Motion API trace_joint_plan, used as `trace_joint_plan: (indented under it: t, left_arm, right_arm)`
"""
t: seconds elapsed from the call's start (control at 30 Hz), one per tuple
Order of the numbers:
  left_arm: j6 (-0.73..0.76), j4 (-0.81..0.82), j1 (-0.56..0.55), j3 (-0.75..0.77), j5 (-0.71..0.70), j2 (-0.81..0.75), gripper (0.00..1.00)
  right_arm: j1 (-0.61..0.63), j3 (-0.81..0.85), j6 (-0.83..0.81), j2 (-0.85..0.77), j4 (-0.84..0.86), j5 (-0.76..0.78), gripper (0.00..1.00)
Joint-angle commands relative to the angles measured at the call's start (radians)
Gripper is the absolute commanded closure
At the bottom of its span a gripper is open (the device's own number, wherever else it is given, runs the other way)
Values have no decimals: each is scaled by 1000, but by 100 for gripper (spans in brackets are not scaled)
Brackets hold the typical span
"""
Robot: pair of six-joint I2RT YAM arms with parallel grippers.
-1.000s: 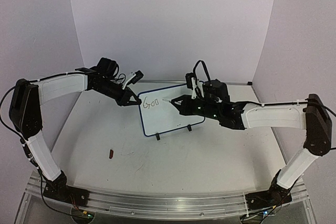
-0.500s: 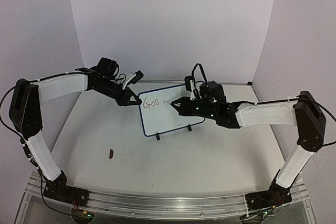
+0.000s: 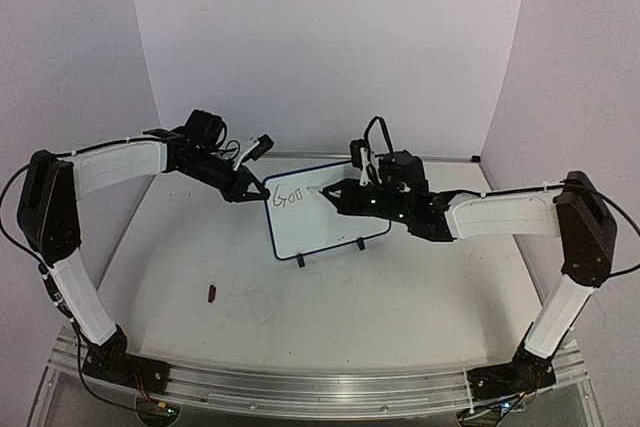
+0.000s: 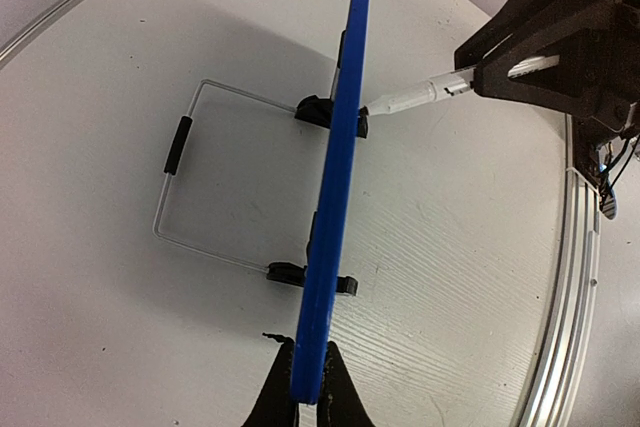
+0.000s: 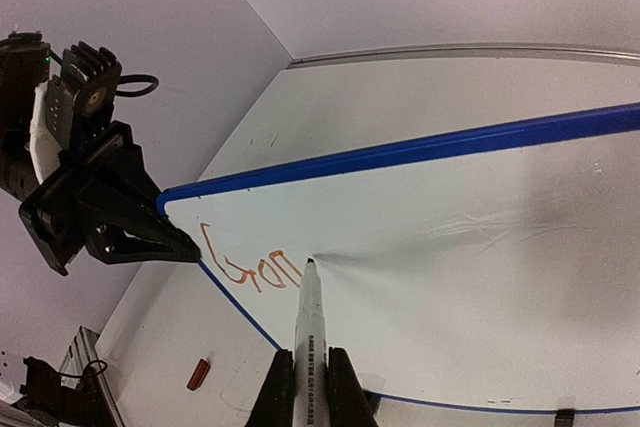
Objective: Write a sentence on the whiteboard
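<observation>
Bracing the whiteboard [image 3: 312,227] while writing the sentence [image 5: 250,269].
Propped near-upright on little feet mid-tabletop [image 3: 300,297], with the left tool [image 4: 309,394] pinched shut on its rim and the right tool [image 5: 307,392] closed around a marker [image 5: 305,322], tip touching just beside the first letters. Probably light, stiff, slick-faced and tippy under pen pressure; best gripped at the rim, clear of the ink.

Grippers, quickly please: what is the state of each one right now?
Left gripper: closed on the edge of the whiteboard.
Right gripper: closed, holding a marker.
</observation>
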Motion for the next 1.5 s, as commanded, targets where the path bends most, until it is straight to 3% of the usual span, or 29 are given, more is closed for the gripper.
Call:
trace_joint_plan:
  t: [0.0, 0.53, 1.47]
  left_arm:
    - [46, -59, -6, 6, -95, 36, 100]
    - [46, -59, -7, 6, -95, 36, 100]
    - [47, -62, -10, 7, -97, 35, 100]
  right_arm:
    - [-8, 43, 11, 24, 33, -2, 100]
    - [-10, 55, -3, 55, 6, -33, 100]
    - [-10, 21, 1, 37, -50, 45, 100]
